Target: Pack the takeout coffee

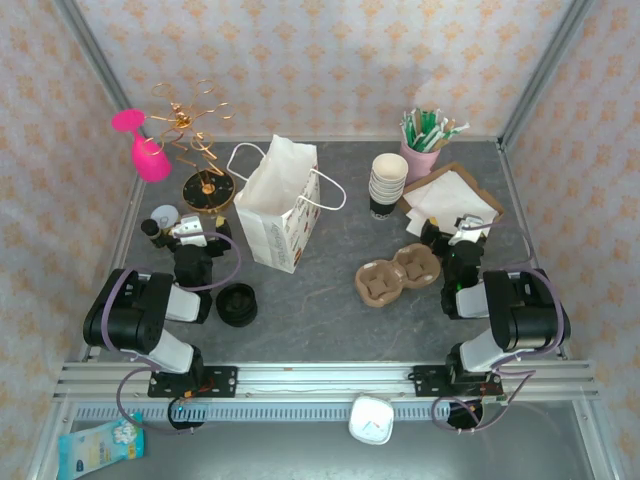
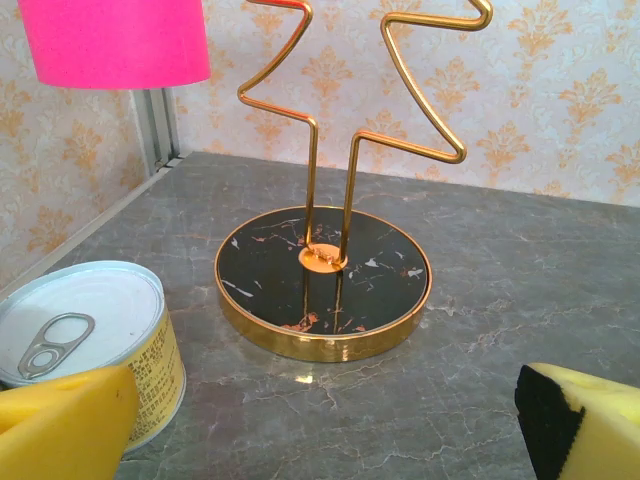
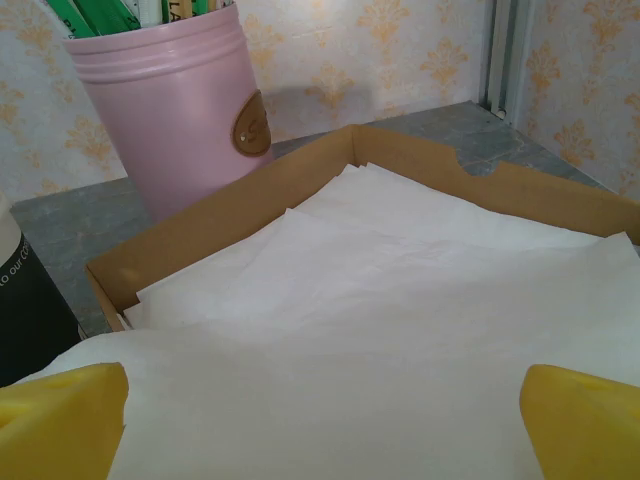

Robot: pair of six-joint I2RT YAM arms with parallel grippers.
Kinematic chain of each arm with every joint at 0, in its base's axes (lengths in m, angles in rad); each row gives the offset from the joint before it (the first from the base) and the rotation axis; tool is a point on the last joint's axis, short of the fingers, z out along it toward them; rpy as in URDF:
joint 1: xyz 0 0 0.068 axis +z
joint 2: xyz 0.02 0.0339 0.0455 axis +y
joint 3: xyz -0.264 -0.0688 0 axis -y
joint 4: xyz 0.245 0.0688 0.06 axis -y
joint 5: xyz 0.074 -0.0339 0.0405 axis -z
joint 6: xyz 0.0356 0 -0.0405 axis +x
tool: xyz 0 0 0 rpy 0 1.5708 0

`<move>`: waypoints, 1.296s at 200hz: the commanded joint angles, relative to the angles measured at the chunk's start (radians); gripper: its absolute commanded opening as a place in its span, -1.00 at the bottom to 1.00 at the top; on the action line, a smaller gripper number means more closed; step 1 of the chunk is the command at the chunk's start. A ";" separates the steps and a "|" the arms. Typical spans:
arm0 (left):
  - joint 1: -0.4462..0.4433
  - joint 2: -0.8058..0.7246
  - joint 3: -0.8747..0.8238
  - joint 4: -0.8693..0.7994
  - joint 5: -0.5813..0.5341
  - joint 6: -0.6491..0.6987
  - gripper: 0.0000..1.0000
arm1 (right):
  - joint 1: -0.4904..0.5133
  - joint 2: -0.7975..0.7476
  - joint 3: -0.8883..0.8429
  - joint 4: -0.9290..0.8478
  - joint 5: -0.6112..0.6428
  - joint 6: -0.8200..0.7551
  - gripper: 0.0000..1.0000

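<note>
Coffee point(image 1: 237, 305) cups by right claw

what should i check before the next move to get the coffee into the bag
1. Left gripper open and empty: ok.
2. Right gripper open and empty: ok.
3. White paper bag upright, mouth open: ok.
4. Takeout coffee upright with lid on: not ok, the cups are stacked without lids.
5. Left gripper aimed at the coffee: not ok, it faces the gold rack and the can.
6. Room inside the bag: cannot tell.
</note>
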 commanded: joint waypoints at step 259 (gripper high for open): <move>0.007 -0.104 -0.084 0.146 -0.031 -0.003 0.99 | 0.007 -0.124 -0.012 -0.009 0.009 -0.003 0.99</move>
